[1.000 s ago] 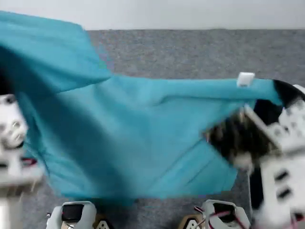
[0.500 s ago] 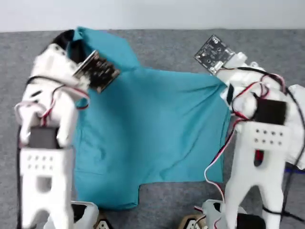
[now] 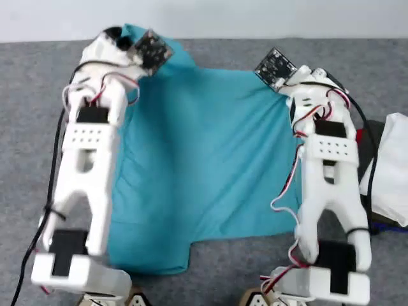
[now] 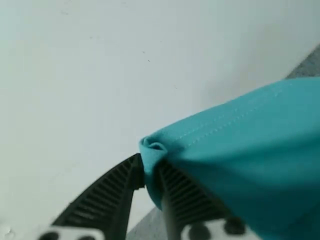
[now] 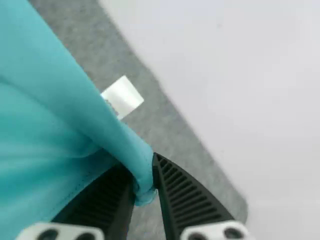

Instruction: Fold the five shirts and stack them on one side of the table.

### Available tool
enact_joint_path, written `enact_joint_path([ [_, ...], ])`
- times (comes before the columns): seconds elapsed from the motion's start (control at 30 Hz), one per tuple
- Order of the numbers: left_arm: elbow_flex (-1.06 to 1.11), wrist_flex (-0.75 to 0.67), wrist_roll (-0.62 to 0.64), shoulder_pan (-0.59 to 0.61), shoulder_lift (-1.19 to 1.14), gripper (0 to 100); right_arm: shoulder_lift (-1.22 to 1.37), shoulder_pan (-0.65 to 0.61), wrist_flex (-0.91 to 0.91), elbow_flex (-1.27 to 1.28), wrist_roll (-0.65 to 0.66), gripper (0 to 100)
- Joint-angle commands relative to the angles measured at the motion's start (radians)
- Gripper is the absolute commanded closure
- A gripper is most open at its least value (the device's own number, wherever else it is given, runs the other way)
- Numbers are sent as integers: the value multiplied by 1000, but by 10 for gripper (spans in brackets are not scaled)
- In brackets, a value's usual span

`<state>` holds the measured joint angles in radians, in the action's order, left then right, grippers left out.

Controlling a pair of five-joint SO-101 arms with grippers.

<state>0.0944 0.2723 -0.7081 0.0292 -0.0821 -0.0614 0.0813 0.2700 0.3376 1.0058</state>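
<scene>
A teal shirt [image 3: 204, 159] lies spread across the grey table [image 3: 242, 284]. Both arms stretch over it toward the far edge. My left gripper [image 3: 120, 37] is at the shirt's far left corner; in the left wrist view the gripper [image 4: 149, 172] is shut on a bunched fold of the teal shirt [image 4: 240, 150]. My right gripper [image 3: 288, 81] sits at the far right corner, and in the right wrist view the gripper [image 5: 144, 186] is shut on the shirt's hem [image 5: 60, 115], beside a white label [image 5: 122, 97].
A white garment [image 3: 390, 167] lies at the table's right edge on something dark [image 3: 373, 137]. A pale wall [image 3: 255, 18] runs just behind the far table edge. The arm bases [image 3: 319, 280] stand at the near edge.
The shirt was held up in the air a second ago. Both arms have carried it toward the back and lowered it, so it now lies flatter and farther back on the table.
</scene>
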Motion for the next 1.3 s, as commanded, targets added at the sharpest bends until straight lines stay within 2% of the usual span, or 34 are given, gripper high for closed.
enact_joint_path([
  [0.0,-206,-26,17,3,-104,986,58,12,-147,-15,63,988],
  [0.17,-292,57,15,-20,-169,986,147,10,-203,-15,115,988],
  [0.37,-289,330,15,-71,-103,986,150,15,-156,-14,121,988],
  [0.67,-289,712,18,-83,37,987,56,18,232,-9,167,988],
  [1.03,-288,1263,18,-115,189,987,-114,38,696,-8,170,988],
  [1.13,-288,1307,18,-106,213,987,-133,38,759,-8,169,987],
  [1.27,-289,1280,20,-81,227,987,-139,38,759,-14,167,987],
])
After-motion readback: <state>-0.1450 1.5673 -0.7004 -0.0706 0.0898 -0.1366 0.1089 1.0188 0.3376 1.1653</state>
